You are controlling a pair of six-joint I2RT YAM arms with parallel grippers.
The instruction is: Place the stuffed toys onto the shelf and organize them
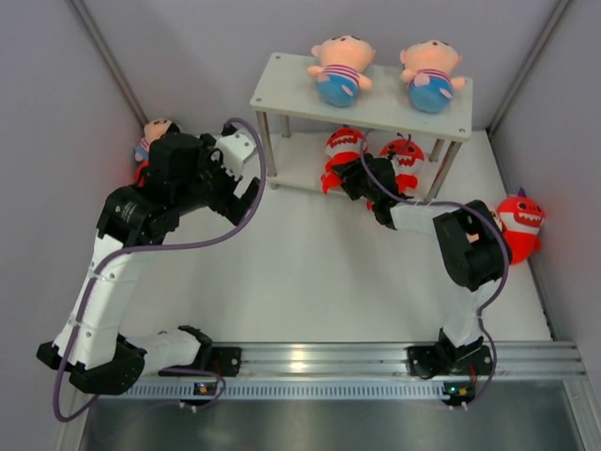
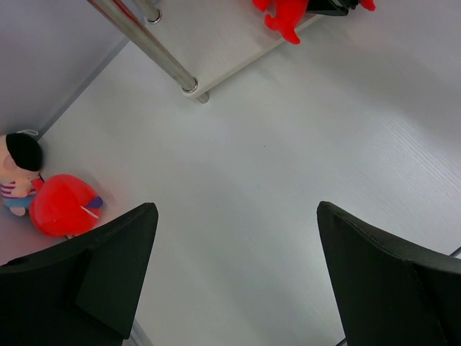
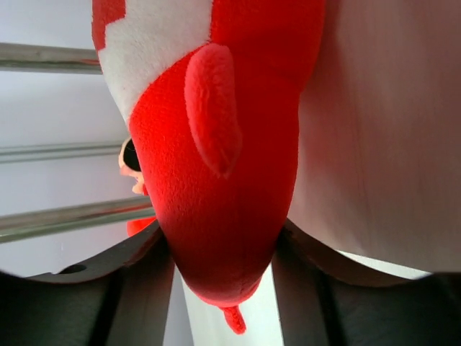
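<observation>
Red shark (image 3: pixel 223 180) on shelf (image 1: pixel 380 101) lower board, near the middle, between right gripper (image 1: pixel 352 177) fingers: jaws part-way apart against its flanks (gripping or not, can't tell). 2nd shark (image 1: pixel 404 155) beside it; two dolls (image 1: pixel 340 68) on top board. Left gripper (image 2: pixel 236 213) left of shelf, spread wide, holding nothing.

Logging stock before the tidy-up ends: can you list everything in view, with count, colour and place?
shelf: one, off-white boards, silver legs, far side of table
top-tier dolls: two, peach, striped shirts, upper board
lower-tier sharks: two, red, lower board
right shark: one, red, on table beside right arm
left doll: one, peach, by left wall
left shark: one, red, beside that doll
table: one, white
left gripper: black, open, over bare table
right gripper: black, jaws flanking one lower-tier shark
</observation>
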